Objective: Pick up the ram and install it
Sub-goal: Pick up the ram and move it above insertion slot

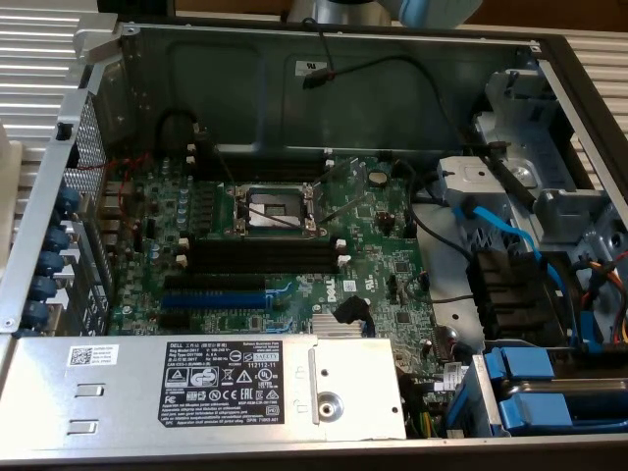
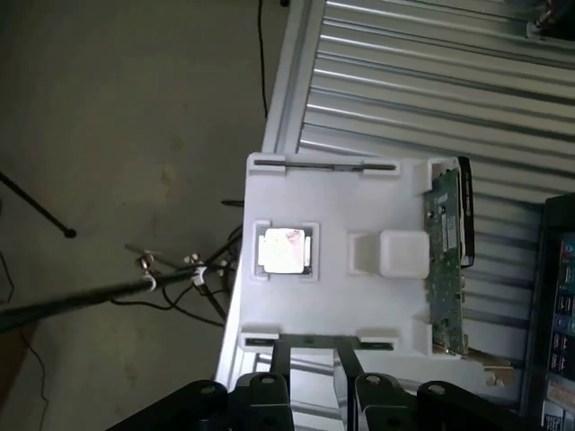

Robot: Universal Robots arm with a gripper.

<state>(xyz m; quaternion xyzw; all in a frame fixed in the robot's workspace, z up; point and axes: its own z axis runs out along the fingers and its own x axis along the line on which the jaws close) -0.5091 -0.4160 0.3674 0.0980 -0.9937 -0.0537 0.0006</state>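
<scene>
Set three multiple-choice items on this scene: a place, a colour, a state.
1. Where is the silver chip? A) on the floor B) in a recess of the white tray C) on the power supply
2. What colour is the long expansion slot? A) blue B) red C) yellow
3. How is the gripper? A) shut on the chip B) shut on a cable C) open, empty
Answers: B, it sits in a square pocket; A, its plastic is blue; C, fingers apart, gripping nothing.

An open case (image 1: 334,59) holds a green motherboard (image 1: 373,265) with a bare CPU socket (image 1: 273,209), black memory slots (image 1: 260,255) beside it, a blue slot (image 1: 216,297) and a labelled power supply (image 1: 196,388).
</scene>
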